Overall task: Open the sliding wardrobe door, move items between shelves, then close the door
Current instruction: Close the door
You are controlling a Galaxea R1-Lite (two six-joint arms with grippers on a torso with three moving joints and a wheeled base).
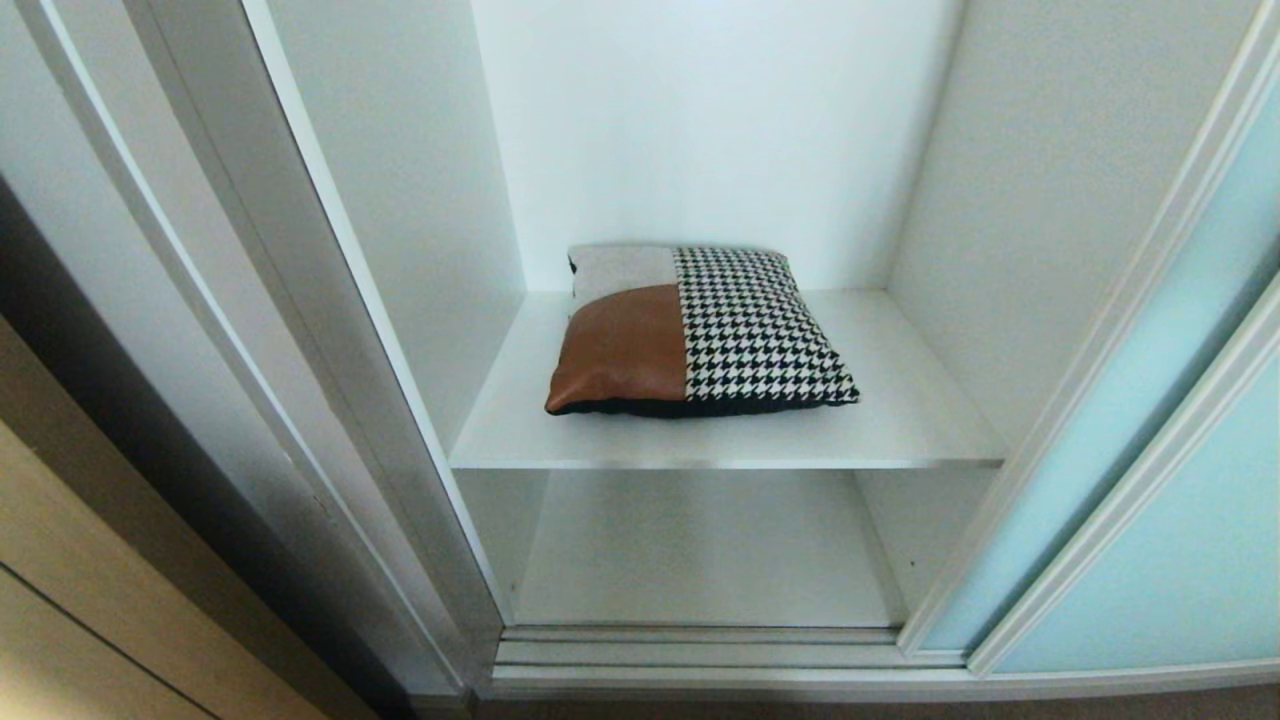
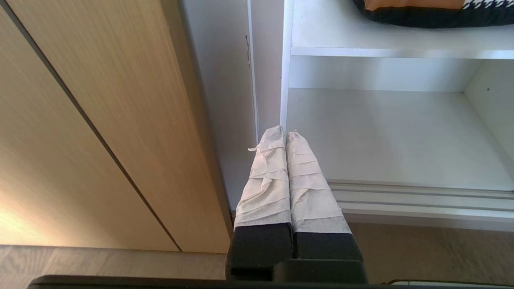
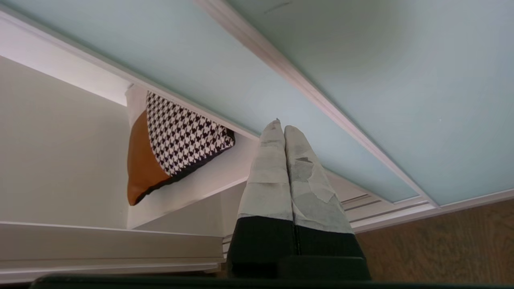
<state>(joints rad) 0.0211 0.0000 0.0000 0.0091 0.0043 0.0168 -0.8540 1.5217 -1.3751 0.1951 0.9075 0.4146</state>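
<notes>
One cushion (image 1: 700, 330) is seen flat on the upper shelf (image 1: 900, 420): half houndstooth, a rust-brown patch, a grey patch, black edging. The door (image 1: 1150, 500) is slid aside. Both grippers, left (image 2: 286, 132) and right (image 3: 281, 127), are pressed closed, empty.

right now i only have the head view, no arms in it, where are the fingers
Observer: The left gripper hangs low outside the wardrobe, level with the lower shelf, fingers pressed together and empty.
Operator: and the right one
Observer: The right gripper is shut too, holding nothing, in front of the sliding wardrobe door.
Operator: is it pointed at the cushion
Observer: Not quite. In the right wrist view the cushion sits off to one side of the fingertips, which aim at the door's frame.
Operator: anything by the left arm i cant see well
Observer: A wood-grain panel stands beside the wardrobe's white side wall.
</notes>
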